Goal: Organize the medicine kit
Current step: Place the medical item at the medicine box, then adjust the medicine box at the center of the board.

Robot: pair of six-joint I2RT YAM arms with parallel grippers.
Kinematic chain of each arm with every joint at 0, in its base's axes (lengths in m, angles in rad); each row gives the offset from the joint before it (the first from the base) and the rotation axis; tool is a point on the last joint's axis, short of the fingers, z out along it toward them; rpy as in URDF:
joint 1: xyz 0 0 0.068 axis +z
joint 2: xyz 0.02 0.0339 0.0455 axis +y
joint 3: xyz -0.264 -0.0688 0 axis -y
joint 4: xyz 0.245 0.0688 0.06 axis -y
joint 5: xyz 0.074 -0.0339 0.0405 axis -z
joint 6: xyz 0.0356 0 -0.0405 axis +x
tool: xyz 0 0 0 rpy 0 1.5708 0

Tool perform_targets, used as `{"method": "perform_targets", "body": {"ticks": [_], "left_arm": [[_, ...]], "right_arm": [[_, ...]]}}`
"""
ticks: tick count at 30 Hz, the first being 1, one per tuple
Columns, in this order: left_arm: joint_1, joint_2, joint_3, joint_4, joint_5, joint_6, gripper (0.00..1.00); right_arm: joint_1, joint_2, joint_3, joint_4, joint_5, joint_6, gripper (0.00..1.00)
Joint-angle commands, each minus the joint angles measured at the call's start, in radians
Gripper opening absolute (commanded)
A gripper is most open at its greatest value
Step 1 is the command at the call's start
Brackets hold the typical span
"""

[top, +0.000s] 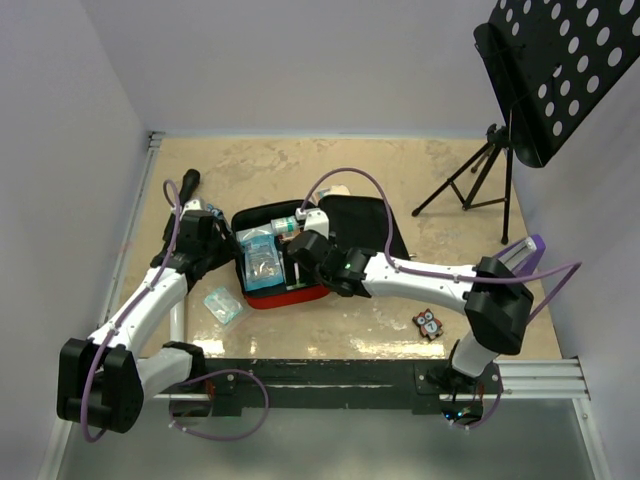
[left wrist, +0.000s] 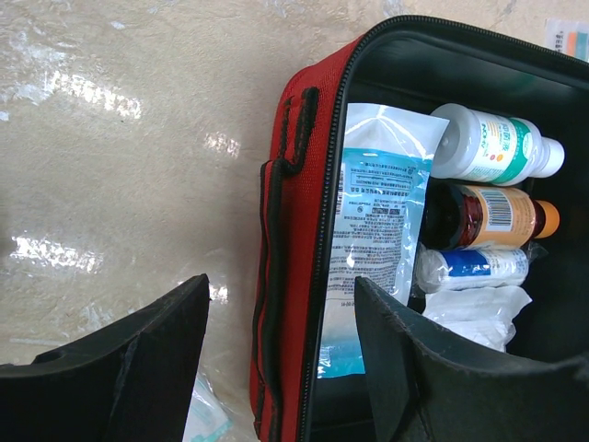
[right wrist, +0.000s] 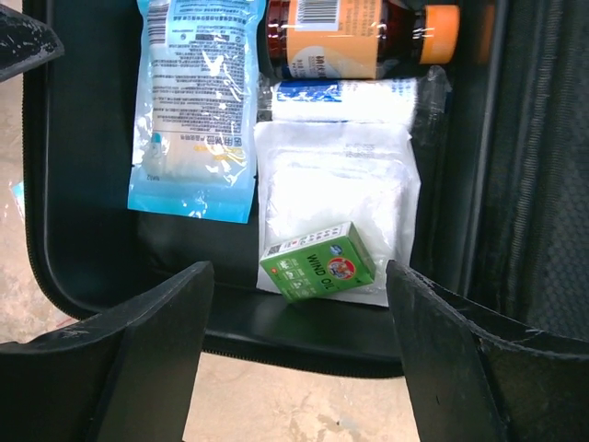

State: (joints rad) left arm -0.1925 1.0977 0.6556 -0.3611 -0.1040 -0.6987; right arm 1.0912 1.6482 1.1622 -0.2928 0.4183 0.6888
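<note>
The medicine kit (top: 268, 300) lies open in the middle of the table, red outside and black inside, its lid (top: 365, 225) folded out to the right. Inside are a blue-white pouch (left wrist: 373, 230), a white bottle (left wrist: 492, 147), a brown bottle (left wrist: 488, 214), a gauze roll (left wrist: 469, 267), a white pad pack (right wrist: 331, 184) and a green "Wind Oil" box (right wrist: 317, 262). My left gripper (left wrist: 281, 285) is open, its fingers standing either side of the kit's red left wall (left wrist: 290, 230) without touching it. Over the kit's near edge my right gripper (right wrist: 299, 269) is open and empty, the green box lying just beyond it.
A clear packet (top: 223, 305) lies on the table left of the kit, and a small owl-patterned item (top: 429, 323) lies to the right. A black music stand (top: 560, 70) on a tripod (top: 470, 185) stands at the back right. White walls close in the table.
</note>
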Motion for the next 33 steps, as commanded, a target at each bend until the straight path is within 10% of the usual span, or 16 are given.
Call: {"method": "perform_targets", "body": {"ticks": [1,20,33], "left_arm": [[0.001,0.002,0.009,0.010,-0.019,-0.015,0.68],[0.001,0.082,0.035,-0.001,-0.016,0.013,0.65],[-0.001,0.077,0.013,-0.003,-0.031,0.005,0.64]], "right_arm": [[0.003,-0.093,0.021,-0.048,0.074,0.034,0.79],[-0.103,-0.559,-0.430,-0.080,0.033,0.305,0.77],[-0.136,-0.771,-0.700,0.312,-0.153,0.518,0.91]]}}
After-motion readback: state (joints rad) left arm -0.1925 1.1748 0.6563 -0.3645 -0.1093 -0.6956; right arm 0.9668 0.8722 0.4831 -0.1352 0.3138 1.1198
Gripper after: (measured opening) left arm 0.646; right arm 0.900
